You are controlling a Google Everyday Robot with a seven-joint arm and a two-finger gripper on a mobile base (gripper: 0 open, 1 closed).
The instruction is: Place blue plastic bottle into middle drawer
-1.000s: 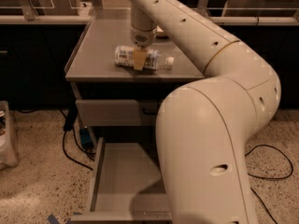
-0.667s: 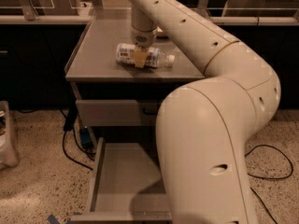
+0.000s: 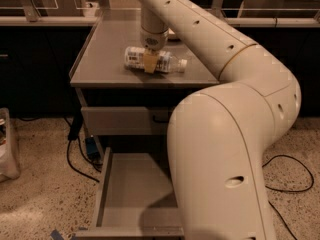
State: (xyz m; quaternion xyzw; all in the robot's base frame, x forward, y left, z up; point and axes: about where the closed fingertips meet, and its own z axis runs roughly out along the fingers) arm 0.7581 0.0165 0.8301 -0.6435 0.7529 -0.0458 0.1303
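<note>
The blue plastic bottle (image 3: 134, 58) lies on its side on the grey cabinet top (image 3: 107, 44), white cap pointing right. My gripper (image 3: 150, 61) comes down from above onto the bottle's middle; a tan finger (image 3: 149, 63) presses its near side, and the gripper is shut on it. The bottle still rests at the level of the top. The middle drawer (image 3: 131, 184) stands pulled out low at the front of the cabinet, its floor bare. My large cream arm (image 3: 225, 149) covers the drawer's right part.
A closed grey drawer front with a small black handle (image 3: 122, 120) sits above the open drawer. A cream bowl (image 3: 173, 34) peeks out behind the arm. Cables (image 3: 75, 156) and a blue plug (image 3: 92, 147) lie on the floor at left, and a pale container (image 3: 7, 144) stands at the left edge.
Almost nothing has moved; the gripper stays at the bottle's middle and the bottle has shifted only very slightly.
</note>
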